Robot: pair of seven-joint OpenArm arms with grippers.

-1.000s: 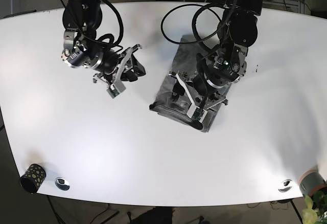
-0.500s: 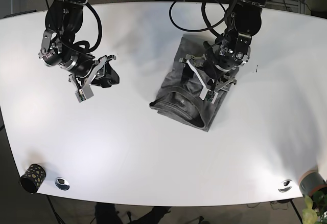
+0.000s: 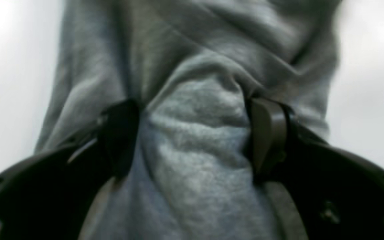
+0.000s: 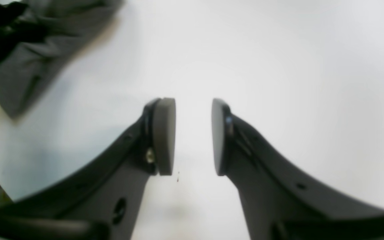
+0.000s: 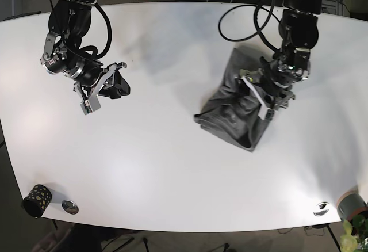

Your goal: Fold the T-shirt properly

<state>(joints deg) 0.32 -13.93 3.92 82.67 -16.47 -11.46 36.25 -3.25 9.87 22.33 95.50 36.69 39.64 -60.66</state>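
- The folded grey cotton T-shirt (image 5: 241, 114) now lies further toward the base view's right side of the white table (image 5: 172, 165) than it did half a second ago, and its outline has rotated slightly; the whole bundle has slid rather than come unfolded.
- The left gripper (image 5: 270, 94) has travelled with it and sits on the shirt's upper right part. In the left wrist view its dark fingers (image 3: 122, 133) stand wide apart with a raised ridge of grey fabric (image 3: 195, 140) bunched between them, pressing into the cloth, not clamped on it. I judge this a drag or push that repositions the bundle.
- The right gripper (image 5: 112, 88) has barely shifted in the last half second, well apart from the shirt. Its pads (image 4: 163, 133) are parted by a narrow gap with only bare table between them, so it holds nothing; the shirt shows only at the far upper left corner of its wrist view.
- For the task, the folding itself looks largely done: the shirt is a compact, layered rectangle, though creased and slightly lumpy along its lower edge.
- What remains, as I judge it, is final placement and smoothing; dragging risks rucking the layers.
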